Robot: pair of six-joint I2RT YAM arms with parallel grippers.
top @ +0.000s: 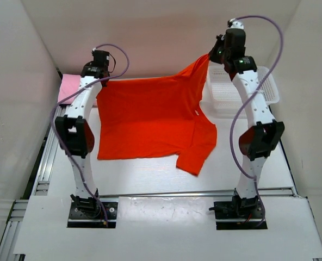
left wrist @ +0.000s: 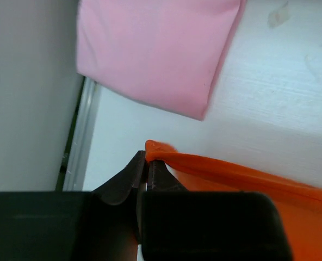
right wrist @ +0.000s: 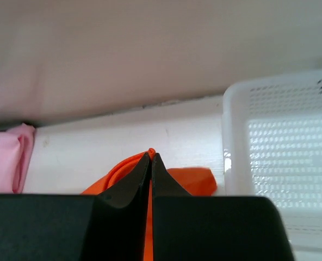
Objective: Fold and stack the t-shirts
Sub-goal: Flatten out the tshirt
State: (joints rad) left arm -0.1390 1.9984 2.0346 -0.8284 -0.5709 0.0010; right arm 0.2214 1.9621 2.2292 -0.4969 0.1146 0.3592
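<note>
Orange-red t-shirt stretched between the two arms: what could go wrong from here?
The left gripper and right gripper pinch only a sliver of the bright orange-red cloth t-shirt; a corner might slip out.
The right-hand corner hangs close to the white plastic mesh basket and could snag its rim.
The left corner sits near the folded light pink t-shirt and might drag it.

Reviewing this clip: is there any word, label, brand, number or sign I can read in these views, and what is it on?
No readable text in any view.
The orange t-shirt, pink t-shirt and white basket look plain.
A white speck on the orange t-shirt may be a tag: too small to read.
</note>
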